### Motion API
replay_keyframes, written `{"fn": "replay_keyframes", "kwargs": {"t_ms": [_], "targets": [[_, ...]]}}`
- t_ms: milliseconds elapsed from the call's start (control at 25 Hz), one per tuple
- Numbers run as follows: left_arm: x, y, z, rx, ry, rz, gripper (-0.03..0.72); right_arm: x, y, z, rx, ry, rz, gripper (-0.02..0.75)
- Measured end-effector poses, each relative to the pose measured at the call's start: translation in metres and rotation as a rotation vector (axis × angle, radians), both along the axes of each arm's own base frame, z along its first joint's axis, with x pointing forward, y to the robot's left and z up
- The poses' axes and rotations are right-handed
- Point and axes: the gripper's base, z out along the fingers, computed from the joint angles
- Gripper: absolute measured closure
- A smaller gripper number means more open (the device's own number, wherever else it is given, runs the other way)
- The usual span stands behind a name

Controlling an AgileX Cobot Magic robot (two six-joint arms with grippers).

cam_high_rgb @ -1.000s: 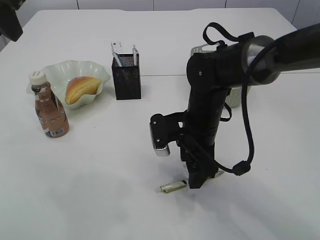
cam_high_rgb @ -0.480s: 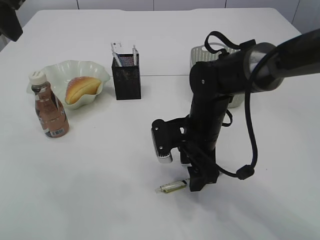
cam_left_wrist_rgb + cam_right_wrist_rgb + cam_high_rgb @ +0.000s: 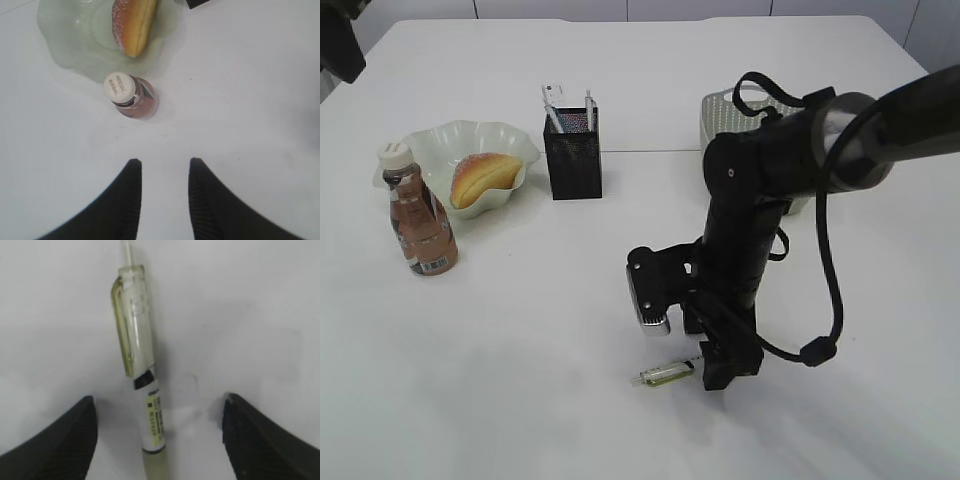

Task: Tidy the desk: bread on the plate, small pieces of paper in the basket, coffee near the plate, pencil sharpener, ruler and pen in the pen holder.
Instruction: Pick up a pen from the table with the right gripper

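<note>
A clear yellow-green pen [image 3: 663, 375] [image 3: 142, 375] lies flat on the white table near the front. My right gripper [image 3: 725, 372] [image 3: 158, 400] is lowered over it, open wide, with one finger on each side of the barrel and neither touching it. Bread [image 3: 483, 175] [image 3: 134, 25] rests on the wavy plate [image 3: 440, 140] [image 3: 75, 50]. The coffee bottle [image 3: 420, 225] [image 3: 131, 95] stands beside the plate. My left gripper [image 3: 165, 161] hovers open and empty above the bottle. White sticks poke out of the black mesh pen holder [image 3: 572, 150]. Paper and pencil sharpener are out of view.
A white basket [image 3: 720, 108] stands at the back right, partly behind my right arm. The right wrist camera housing [image 3: 648, 295] hangs just above the table left of the gripper. Bare table lies between the pen and the holder.
My right arm has sunk a little lower and shifted slightly right over the pen. The pen and the other objects have not moved.
</note>
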Motion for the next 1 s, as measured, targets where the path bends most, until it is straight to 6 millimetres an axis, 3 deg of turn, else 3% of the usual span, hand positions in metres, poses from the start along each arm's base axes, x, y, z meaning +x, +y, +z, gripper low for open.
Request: {"fn": "replay_keyframes", "kwargs": {"t_ms": [1000], "targets": [[-0.0001, 0.0, -0.0001, -0.003, 0.002, 0.007, 0.449, -0.0086, 0.0019, 0.0017, 0.022, 0.093, -0.028, 0.168]]}}
